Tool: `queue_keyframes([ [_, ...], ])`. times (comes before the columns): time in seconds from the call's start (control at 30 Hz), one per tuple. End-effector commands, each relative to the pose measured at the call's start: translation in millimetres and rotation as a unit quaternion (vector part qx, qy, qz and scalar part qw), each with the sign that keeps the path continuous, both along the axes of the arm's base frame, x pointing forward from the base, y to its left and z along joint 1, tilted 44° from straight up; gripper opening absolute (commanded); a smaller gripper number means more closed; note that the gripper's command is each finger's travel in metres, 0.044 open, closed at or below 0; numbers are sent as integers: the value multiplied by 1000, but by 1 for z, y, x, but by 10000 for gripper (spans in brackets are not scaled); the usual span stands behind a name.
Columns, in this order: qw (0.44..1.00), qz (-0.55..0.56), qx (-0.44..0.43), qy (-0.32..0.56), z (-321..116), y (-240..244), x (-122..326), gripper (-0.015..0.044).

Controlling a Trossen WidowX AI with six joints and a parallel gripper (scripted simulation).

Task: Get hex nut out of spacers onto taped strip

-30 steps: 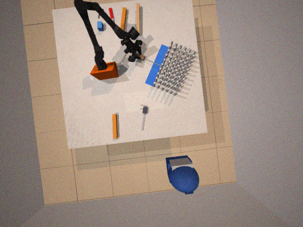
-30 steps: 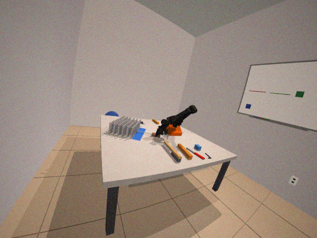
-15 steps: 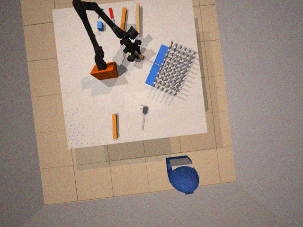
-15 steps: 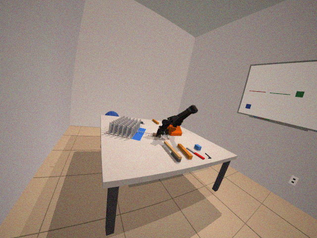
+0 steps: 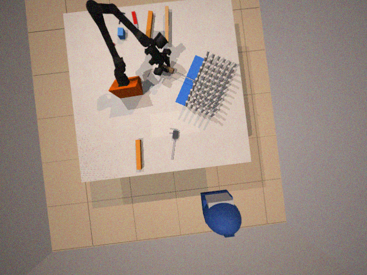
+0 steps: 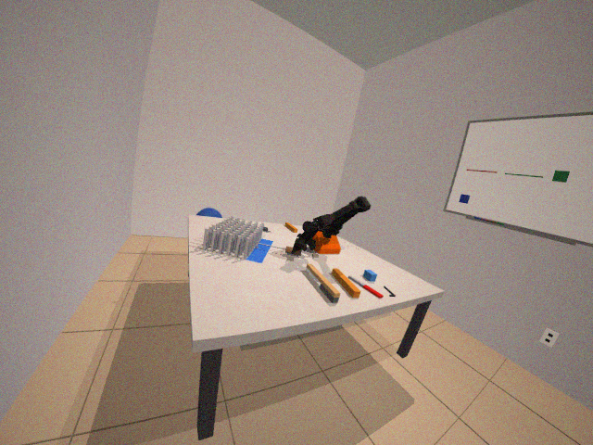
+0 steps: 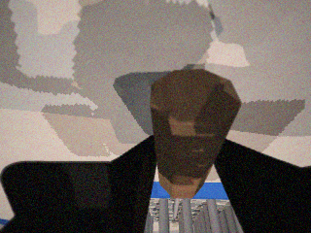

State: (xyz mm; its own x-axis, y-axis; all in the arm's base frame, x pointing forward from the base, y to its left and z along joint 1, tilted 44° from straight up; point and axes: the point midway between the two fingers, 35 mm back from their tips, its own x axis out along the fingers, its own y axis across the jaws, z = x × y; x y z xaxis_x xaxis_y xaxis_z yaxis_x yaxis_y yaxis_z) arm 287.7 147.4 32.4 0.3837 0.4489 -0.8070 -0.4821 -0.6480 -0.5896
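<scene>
My gripper (image 5: 167, 68) (image 7: 183, 141) is shut on the brown wooden handle (image 5: 170, 69) (image 6: 289, 249) (image 7: 194, 126) of a tool with a thin metal shaft (image 5: 183, 75). The shaft reaches over the blue taped strip (image 5: 194, 66) (image 6: 261, 249) (image 7: 209, 190), and its tip is at the front row of the metal spacers (image 5: 211, 85) (image 6: 233, 236) (image 7: 187, 216). I cannot tell how far the tip is between them. The spacers stand upright in dense rows behind the strip. The hex nut cannot be made out in any view.
On the table (image 5: 112, 142) (image 6: 248, 306) lie orange bars (image 5: 138, 154) (image 6: 346, 282), a long wooden-coloured bar (image 5: 167, 22) (image 6: 322, 282), a red-handled tool (image 5: 134, 18) (image 6: 372, 290), a blue block (image 5: 120, 32) (image 6: 370, 275), a small black hook (image 6: 389, 291) and a dark-headed grey tool (image 5: 175, 134).
</scene>
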Motion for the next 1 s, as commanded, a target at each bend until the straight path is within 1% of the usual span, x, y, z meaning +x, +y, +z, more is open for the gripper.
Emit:
queue_keyframes([
  [0.0, 1000, 2, 1, -5, 6, -2, 3, 0],
  [0.23, 1000, 2, 1, -6, 10, -3, -1, 0],
  [0.63, 1000, 0, 1, -2, 26, -1, -35, 0],
  [0.8, 1000, 0, -1, -1, 33, -8, -30, 0],
  [0.97, 1000, 2, -4, -1, 51, -25, -22, 0],
])
